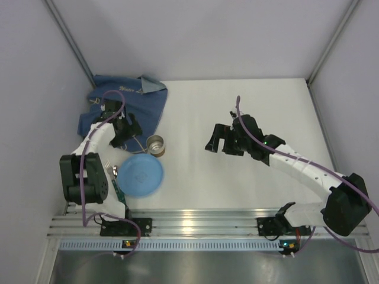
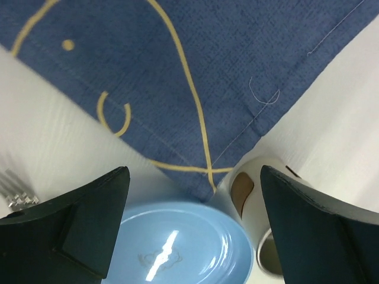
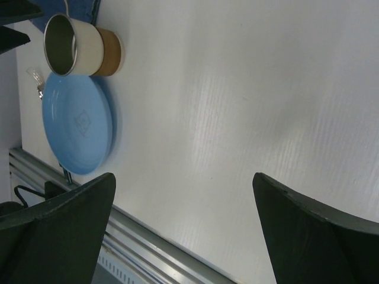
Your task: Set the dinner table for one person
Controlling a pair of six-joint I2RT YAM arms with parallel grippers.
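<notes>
The dinner table (image 1: 237, 177) bears a blue mat (image 1: 127, 103), blue plate (image 1: 141, 176), cup (image 1: 155, 144), fork and spoon.

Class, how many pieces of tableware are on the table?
4: a blue plate near the left arm's base, a cup just beyond it, a fork and a spoon at the plate's left, partly hidden. The arm may hide more.

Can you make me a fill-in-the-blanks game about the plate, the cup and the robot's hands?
1. The plate is light ____ in colour.
2. The cloth mat lies at the far ____ corner of the table.
3. The cup stands between the cloth mat and the ____.
4. The left gripper and the right gripper both have their jaws ____.

Missing words: blue; left; plate; open.
</notes>
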